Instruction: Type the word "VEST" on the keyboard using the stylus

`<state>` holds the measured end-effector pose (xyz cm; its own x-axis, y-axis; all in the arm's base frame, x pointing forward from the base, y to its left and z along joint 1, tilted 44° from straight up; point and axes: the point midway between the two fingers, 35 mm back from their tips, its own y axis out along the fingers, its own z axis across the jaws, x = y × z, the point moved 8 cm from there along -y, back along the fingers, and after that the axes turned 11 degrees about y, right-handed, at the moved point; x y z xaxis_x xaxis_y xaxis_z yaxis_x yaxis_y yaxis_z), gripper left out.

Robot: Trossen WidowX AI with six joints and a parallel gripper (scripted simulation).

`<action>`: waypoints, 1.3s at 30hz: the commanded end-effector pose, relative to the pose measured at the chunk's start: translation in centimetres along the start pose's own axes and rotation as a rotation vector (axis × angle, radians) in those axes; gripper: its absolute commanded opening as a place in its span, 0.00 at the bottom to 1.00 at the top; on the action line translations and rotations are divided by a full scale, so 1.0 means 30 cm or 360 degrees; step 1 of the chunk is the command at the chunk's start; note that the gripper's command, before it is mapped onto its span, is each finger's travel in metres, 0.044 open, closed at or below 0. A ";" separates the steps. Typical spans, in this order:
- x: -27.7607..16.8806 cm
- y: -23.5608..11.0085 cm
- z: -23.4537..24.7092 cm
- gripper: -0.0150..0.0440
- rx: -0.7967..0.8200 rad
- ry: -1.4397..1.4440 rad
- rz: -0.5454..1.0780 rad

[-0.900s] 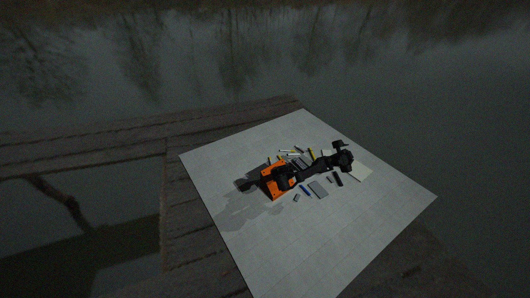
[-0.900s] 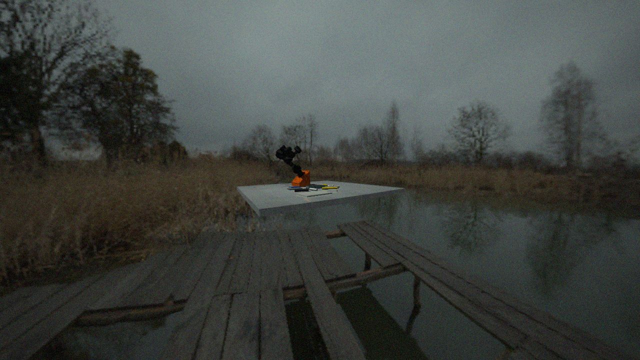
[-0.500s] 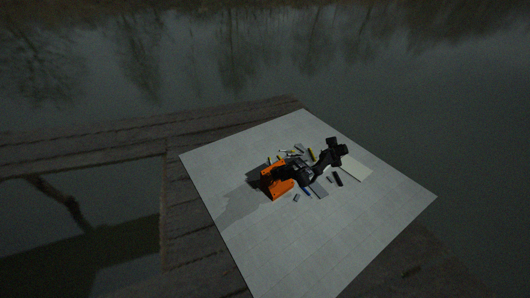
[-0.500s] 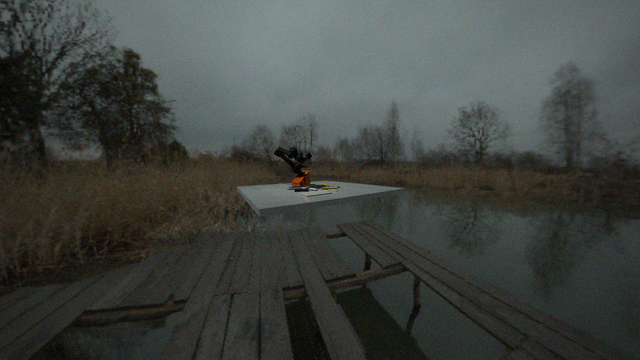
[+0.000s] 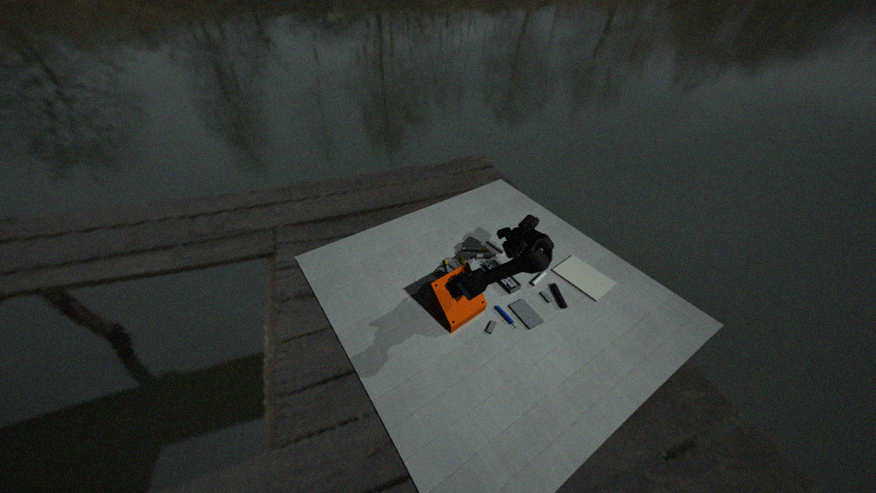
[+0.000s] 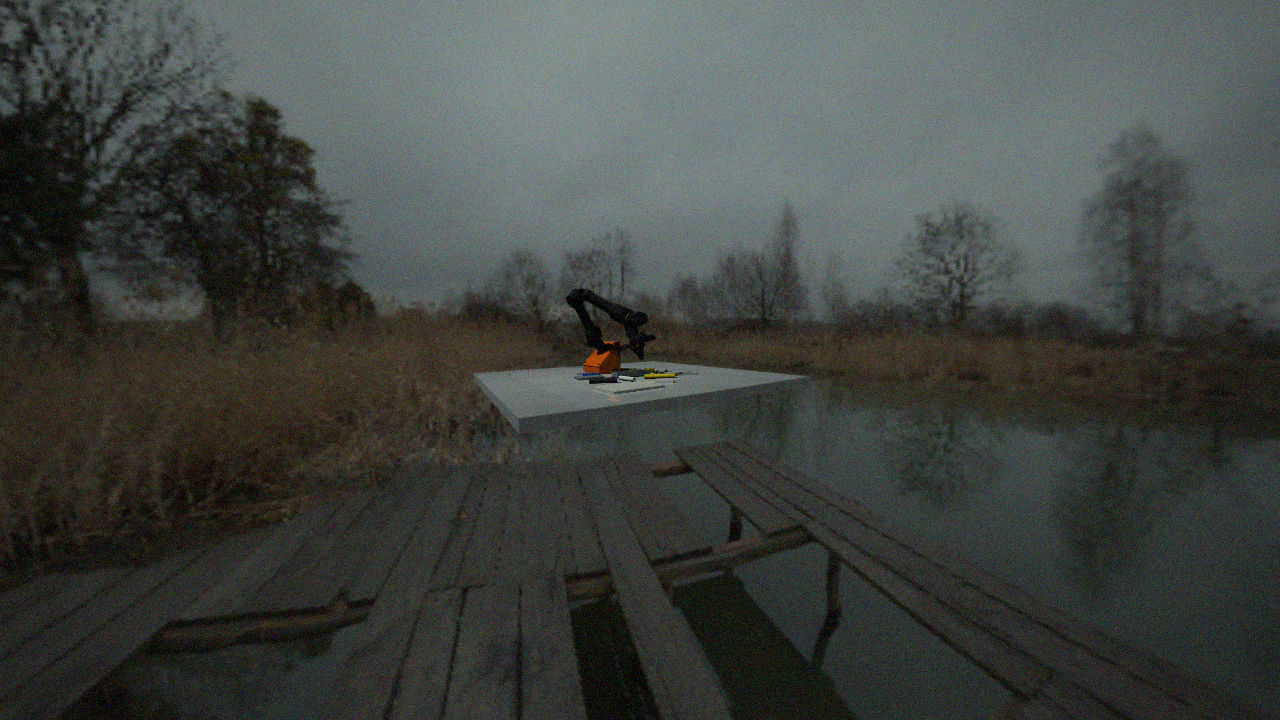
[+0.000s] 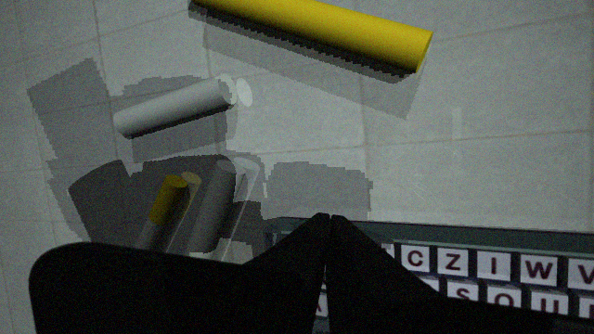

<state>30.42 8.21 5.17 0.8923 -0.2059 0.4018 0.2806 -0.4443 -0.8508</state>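
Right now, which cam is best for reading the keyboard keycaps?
Wrist. The keyboard fills its lower right, and C, Z, I, W are legible behind the shut, empty gripper. In top the arm mostly covers it; in exterior it's too small to make out.

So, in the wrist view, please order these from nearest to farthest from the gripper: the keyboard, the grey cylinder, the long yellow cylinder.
1. keyboard: right under the shut gripper, stretching to the right.
2. grey cylinder: up and to the left.
3. long yellow cylinder: at the top edge, farthest.
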 end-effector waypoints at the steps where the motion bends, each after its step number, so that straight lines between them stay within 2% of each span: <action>1: -0.113 0.091 0.061 0.25 -0.0312 -0.0203 0.0116; 4: -0.177 0.136 0.085 0.25 -0.0489 -0.0324 0.0148; 16: -0.178 0.137 0.081 0.25 -0.0501 -0.0332 0.0150; 22: -0.104 0.089 -0.082 0.25 -0.0507 -0.0334 0.0149; 34: -0.098 0.085 -0.094 0.25 -0.0507 -0.0335 0.0149; 39: -0.025 0.036 -0.254 0.25 -0.0512 -0.0336 0.0148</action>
<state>27.51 3.46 4.42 0.9747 -0.0828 0.2078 0.0960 -0.6842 -0.7229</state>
